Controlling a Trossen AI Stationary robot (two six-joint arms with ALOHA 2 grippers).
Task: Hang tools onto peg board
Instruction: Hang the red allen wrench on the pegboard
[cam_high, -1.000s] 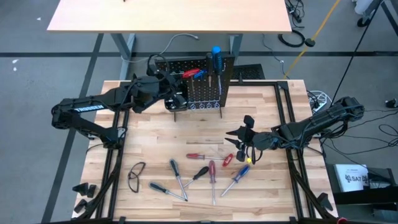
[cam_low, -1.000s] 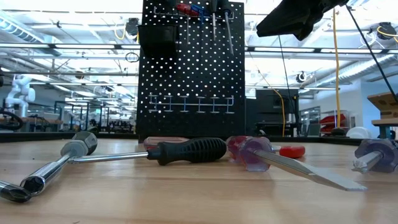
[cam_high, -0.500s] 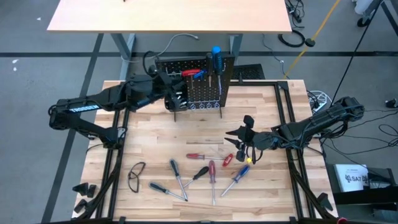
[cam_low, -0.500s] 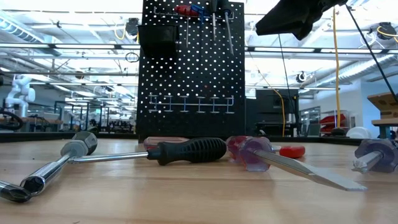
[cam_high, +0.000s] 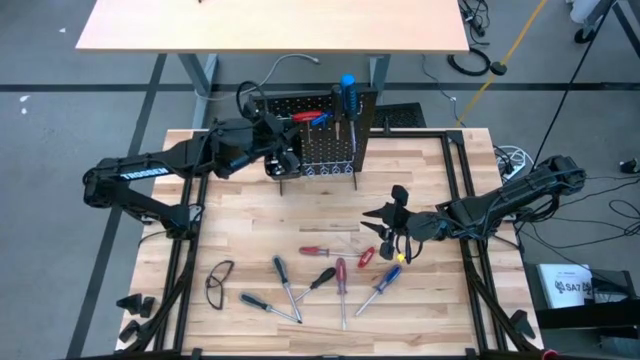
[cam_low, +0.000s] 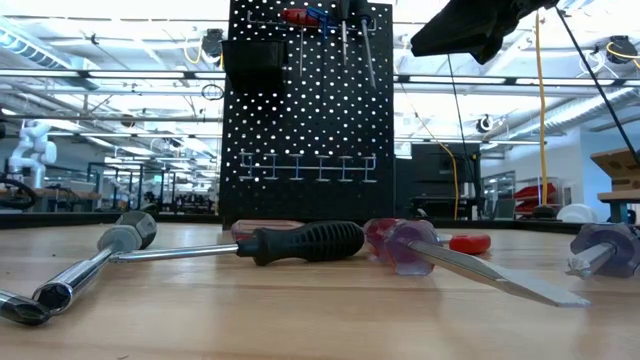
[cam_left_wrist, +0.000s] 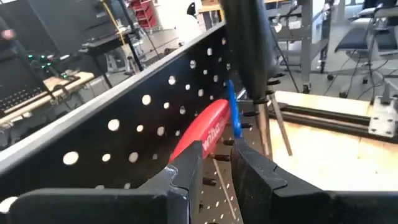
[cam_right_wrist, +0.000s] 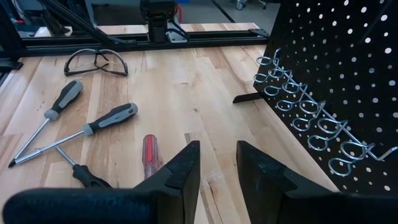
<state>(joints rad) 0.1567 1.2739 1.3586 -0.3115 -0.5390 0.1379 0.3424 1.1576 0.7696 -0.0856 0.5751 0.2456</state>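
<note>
Left gripper narrowly parted, empty, at red T-handle driver hanging on black perforated peg board at twelve o'clock, right gripper narrowly parted, empty, above table centre, loose screwdrivers lying toward six o'clock.

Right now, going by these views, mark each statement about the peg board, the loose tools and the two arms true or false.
1. The peg board stands upright at the table's far edge. True.
2. No tool hangs on it yet. False: a red T-handle driver and a blue-handled screwdriver already hang there.
3. The safety glasses lie on the table. True.
4. The right tool holds a screwdriver. False: nothing sits between its fingers.
5. The left tool is at the board by the red T-handle driver. True.
</note>
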